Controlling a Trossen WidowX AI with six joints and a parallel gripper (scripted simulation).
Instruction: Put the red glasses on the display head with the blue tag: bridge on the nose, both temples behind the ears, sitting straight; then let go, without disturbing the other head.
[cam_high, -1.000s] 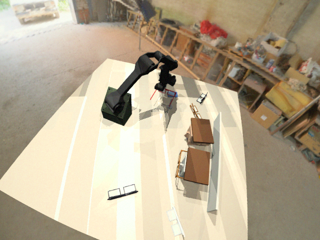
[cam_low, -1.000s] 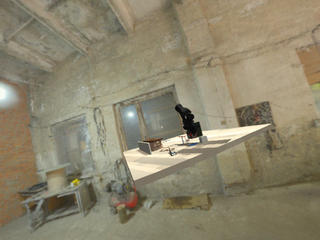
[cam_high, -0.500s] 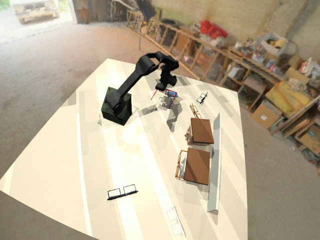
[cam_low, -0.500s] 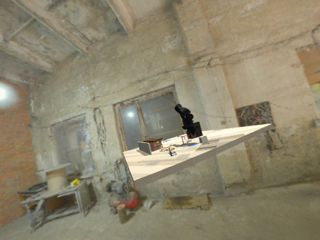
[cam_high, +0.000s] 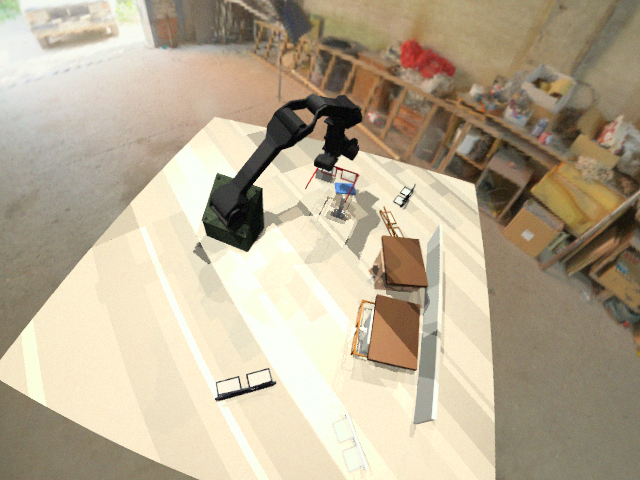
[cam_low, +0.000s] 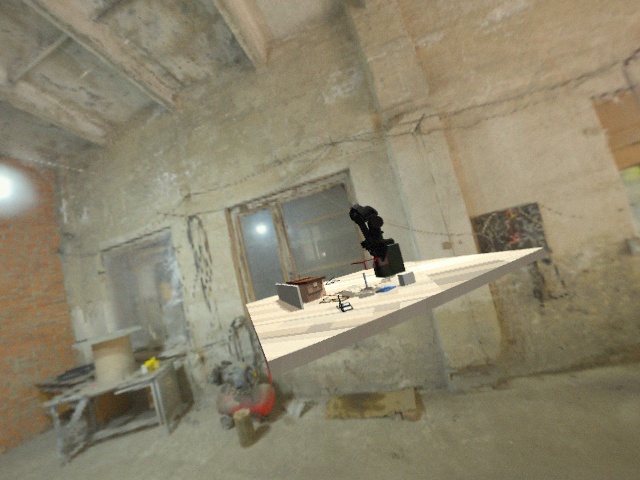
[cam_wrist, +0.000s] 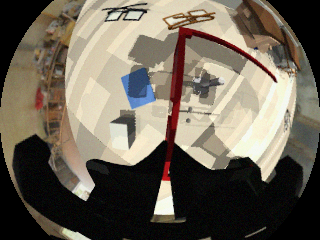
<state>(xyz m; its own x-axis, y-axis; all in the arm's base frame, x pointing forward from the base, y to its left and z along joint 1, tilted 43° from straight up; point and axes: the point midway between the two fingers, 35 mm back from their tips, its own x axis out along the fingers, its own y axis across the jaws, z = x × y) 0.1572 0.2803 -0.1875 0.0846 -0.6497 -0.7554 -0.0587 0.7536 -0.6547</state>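
Note:
My gripper (cam_high: 326, 167) (cam_low: 383, 258) (cam_wrist: 167, 144) is shut on the red glasses (cam_high: 357, 176) (cam_low: 364, 262) (cam_wrist: 176, 90), at one end of their front. The glasses hang in the air, temples pointing away from the fingers. The blue tag (cam_high: 344, 188) (cam_low: 386, 288) (cam_wrist: 139, 89) lies flat on the table below them. Beside it stands a slim grey display head (cam_high: 339, 211) (cam_low: 365, 283) (cam_wrist: 202, 84) on a post, lower than the glasses and apart from them. Its nose and ears are too small to make out. The other head cannot be made out clearly; a pale shape shows by the nearer brown box.
A grey block (cam_low: 406, 278) (cam_wrist: 120, 134) stands near the tag. Black glasses (cam_high: 405, 194) (cam_low: 345, 306) (cam_wrist: 128, 14) and brown glasses (cam_high: 391, 222) (cam_wrist: 190, 19) lie beyond the head. Two brown boxes (cam_high: 403, 260) (cam_high: 395, 330) stand beside a long grey panel (cam_high: 430, 341).

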